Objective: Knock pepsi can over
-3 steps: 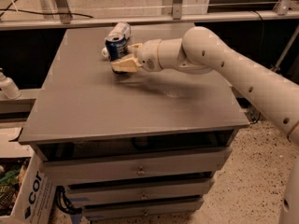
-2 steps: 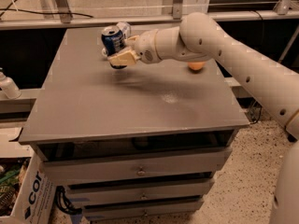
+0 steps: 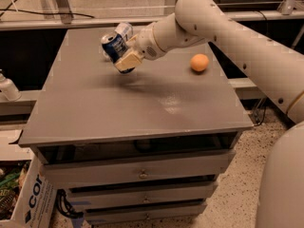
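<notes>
Raised since a second ago, the gripper (image 3: 123,61) is clamped on the can (image 3: 112,45), tilting it left above the far-left table (image 3: 142,108). The can isn't lying flat yet, so toppling remains.

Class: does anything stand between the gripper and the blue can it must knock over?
Nothing visible does. The gripper sits against the tilted dark blue metal pepsi can; the round orange fruit lies apart, off to the side.

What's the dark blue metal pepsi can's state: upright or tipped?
Tipped, not flat: the dark blue metal pepsi can leans, silver top up-left, against the end effector at the rear left of the grey table.
</notes>
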Robot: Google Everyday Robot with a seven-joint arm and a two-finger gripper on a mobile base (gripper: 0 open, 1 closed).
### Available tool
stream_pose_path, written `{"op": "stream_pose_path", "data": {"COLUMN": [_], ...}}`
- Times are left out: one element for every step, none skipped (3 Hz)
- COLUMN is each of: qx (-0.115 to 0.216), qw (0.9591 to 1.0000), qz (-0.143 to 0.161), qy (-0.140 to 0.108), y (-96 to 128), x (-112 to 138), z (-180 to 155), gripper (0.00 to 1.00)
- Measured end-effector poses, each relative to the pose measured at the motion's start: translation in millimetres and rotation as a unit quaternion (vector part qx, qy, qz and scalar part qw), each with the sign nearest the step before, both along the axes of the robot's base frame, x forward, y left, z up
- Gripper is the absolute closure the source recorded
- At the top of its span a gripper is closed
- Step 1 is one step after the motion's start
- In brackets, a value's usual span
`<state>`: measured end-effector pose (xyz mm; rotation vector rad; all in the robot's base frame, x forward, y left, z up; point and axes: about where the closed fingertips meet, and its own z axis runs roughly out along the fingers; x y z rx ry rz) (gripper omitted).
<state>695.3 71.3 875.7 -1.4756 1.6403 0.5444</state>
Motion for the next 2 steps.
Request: {"op": "stream_pose_path", "data": {"qx": [-0.069,-0.131], "qw": [0.9976,0.9913], "qz": [-0.004,-0.014], "qy": [0.005,0.004], "y": [-24.0,-46.2], "x": [-1.2,1.3], "z": [-17.1,-29.1], "gripper": [1.0,1.0]}}
